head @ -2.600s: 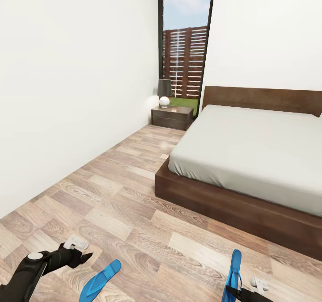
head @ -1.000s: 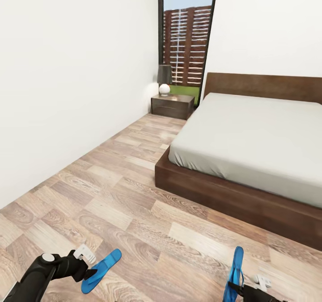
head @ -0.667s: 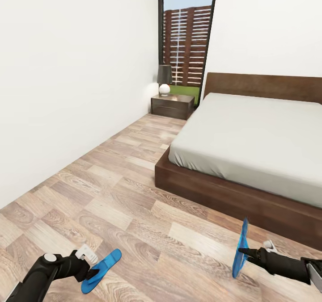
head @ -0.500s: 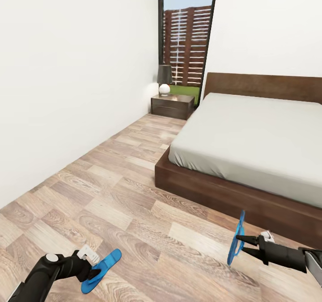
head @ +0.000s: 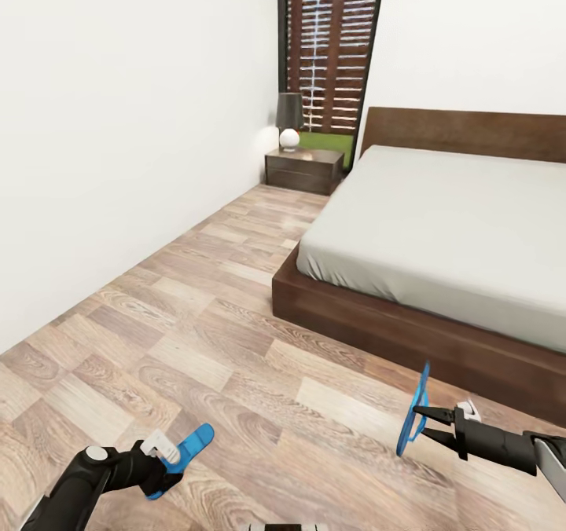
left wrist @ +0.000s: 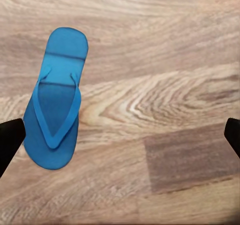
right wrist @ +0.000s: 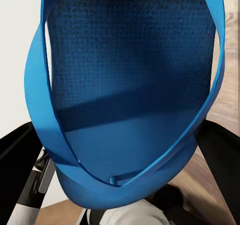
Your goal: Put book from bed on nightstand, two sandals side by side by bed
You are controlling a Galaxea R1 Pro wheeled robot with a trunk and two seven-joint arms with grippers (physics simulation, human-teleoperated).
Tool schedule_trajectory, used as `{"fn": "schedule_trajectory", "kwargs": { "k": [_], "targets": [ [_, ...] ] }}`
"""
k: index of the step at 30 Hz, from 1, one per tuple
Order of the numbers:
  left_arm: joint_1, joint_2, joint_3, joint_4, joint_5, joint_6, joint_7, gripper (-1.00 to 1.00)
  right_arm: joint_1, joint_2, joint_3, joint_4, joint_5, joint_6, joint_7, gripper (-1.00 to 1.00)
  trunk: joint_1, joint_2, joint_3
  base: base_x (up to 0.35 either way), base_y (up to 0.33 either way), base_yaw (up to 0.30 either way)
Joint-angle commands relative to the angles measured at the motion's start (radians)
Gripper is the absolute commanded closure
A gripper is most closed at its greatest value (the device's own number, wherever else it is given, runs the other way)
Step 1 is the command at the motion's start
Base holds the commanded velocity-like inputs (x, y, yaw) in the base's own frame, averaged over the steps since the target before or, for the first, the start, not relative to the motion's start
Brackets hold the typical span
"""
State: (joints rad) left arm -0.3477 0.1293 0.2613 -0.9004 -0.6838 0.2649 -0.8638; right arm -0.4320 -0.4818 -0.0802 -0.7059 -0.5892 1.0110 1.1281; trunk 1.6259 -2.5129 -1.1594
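Blue sandal, right: bright blue flip-flop (head: 414,409) stands on edge off the floor, near the foot corner of the bed frame; right wrist view adds its textured sole and thin straps (right wrist: 131,100) close up
Right gripper: black fingers (head: 431,425) parted, tips at the sandal's strap side; dark finger shapes flank the sandal in the wrist view; whether they clamp it I cannot tell
Blue sandal, left: lies flat on the wood-plank floor (head: 236,342), toe end past the left gripper (head: 167,460); the left wrist view shows the whole sandal (left wrist: 54,97), strap side up
Left gripper: fingers spread wide, tips at opposite borders of the wrist view, holding nothing
Bed: dark brown frame, pale grey mattress (head: 440,232)
Nightstand: dark wooden cabinet (head: 304,170) at the headboard corner by the window; lamp (head: 289,121) on top
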Motion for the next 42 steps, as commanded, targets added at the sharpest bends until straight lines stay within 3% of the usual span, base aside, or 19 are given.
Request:
{"fn": "schedule_trajectory", "kwargs": {
  "k": [1, 23, 33, 36, 42],
  "targets": [
    [-0.001, 0.0, 0.002, -0.002, -0.003, 0.007, -0.007, -1.0, -0.001, 0.0, -0.001, 0.0, 0.0, 0.004, 0.004, 1.0, 0.0, -0.001, -0.005, 0.0, 0.0, 0.0],
    [-0.001, 0.001, 0.007, -0.003, 0.0, 0.007, -0.004, -1.0, 0.0, 0.0, -0.001, 0.0, 0.008, 0.004, 0.001, 1.0, 0.01, -0.006, -0.09, 0.0, 0.0, 0.0],
    [-0.001, 0.001, 0.007, -0.003, 0.0, 0.007, -0.004, -1.0, 0.0, 0.0, -0.001, -0.003, 0.005, 0.004, 0.005, 1.0, 0.01, -0.006, -0.09, 0.0, 0.0, 0.0],
    [0.0, -0.016, -0.004, -0.02, 0.008, -0.005, 0.013, -1.0, 0.0, 0.002, -0.001, -0.005, 0.009, 0.001, 0.001, 1.0, 0.01, -0.006, -0.09, 0.0, 0.0, 0.0],
    [-0.003, -0.012, 0.019, -0.046, 0.023, 0.001, 0.001, -1.0, -0.001, 0.002, 0.0, -0.004, 0.009, 0.001, 0.002, 1.0, 0.01, -0.006, -0.09, 0.0, 0.0, 0.0]
  ]
}}
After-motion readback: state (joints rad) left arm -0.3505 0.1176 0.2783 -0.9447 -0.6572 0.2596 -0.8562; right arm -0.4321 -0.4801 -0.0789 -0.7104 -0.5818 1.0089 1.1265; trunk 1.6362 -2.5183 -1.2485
